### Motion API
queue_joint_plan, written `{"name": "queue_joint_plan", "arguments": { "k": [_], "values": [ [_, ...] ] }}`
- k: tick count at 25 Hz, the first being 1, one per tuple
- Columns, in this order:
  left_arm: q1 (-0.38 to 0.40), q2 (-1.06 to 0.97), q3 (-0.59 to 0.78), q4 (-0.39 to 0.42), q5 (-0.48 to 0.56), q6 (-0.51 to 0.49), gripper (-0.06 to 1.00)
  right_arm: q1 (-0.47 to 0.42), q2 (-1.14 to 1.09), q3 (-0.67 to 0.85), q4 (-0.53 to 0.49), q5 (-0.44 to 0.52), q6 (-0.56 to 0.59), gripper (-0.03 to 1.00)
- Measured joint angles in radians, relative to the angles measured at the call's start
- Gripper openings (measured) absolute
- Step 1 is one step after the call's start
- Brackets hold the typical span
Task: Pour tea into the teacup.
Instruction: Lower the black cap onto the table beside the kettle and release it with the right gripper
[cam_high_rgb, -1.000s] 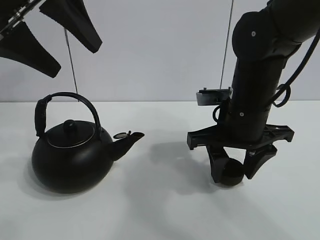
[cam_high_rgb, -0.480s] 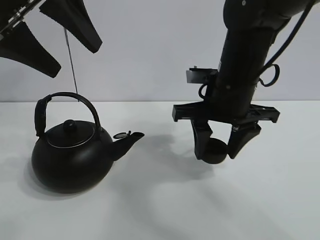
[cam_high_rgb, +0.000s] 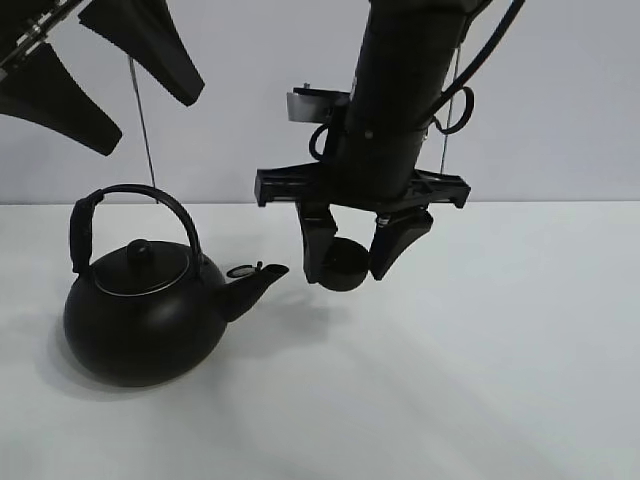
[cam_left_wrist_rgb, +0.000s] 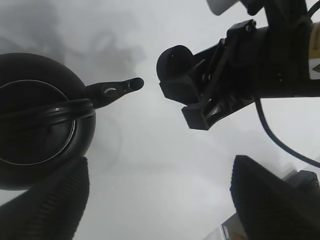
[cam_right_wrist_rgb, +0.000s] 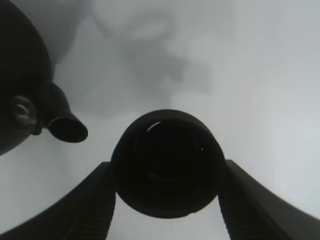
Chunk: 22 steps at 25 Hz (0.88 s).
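The black kettle (cam_high_rgb: 140, 320) with an arched handle stands on the white table at the left, its spout (cam_high_rgb: 262, 275) pointing right. My right gripper (cam_high_rgb: 349, 272) is shut on the small matte black teacup (cam_high_rgb: 345, 266) and holds it upright in the air, just right of the spout and apart from it. In the right wrist view the teacup (cam_right_wrist_rgb: 167, 162) sits between my fingers (cam_right_wrist_rgb: 75, 210), with the spout (cam_right_wrist_rgb: 65, 127) beside it. My left gripper (cam_high_rgb: 148, 118) hangs open and empty high above the kettle. In the left wrist view the kettle (cam_left_wrist_rgb: 35, 125) and the teacup (cam_left_wrist_rgb: 175, 62) both show.
The white table (cam_high_rgb: 480, 380) meets a pale wall at the back. Two thin cables (cam_high_rgb: 143, 120) hang down in front of the wall. The right arm's column (cam_high_rgb: 400, 90) rises over the middle of the table.
My right gripper has lifted the teacup off the table at the right and carried it up and left, close to the kettle's spout. The kettle and left gripper have not moved.
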Motion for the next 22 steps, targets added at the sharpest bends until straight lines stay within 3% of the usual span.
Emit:
{"name": "queue_joint_plan", "arguments": {
  "k": [22],
  "values": [
    [0.0,0.0,0.0,0.0,0.0,0.0,0.56,0.001,0.152,-0.006,0.017,-0.125,0.057,0.4]
  ]
}}
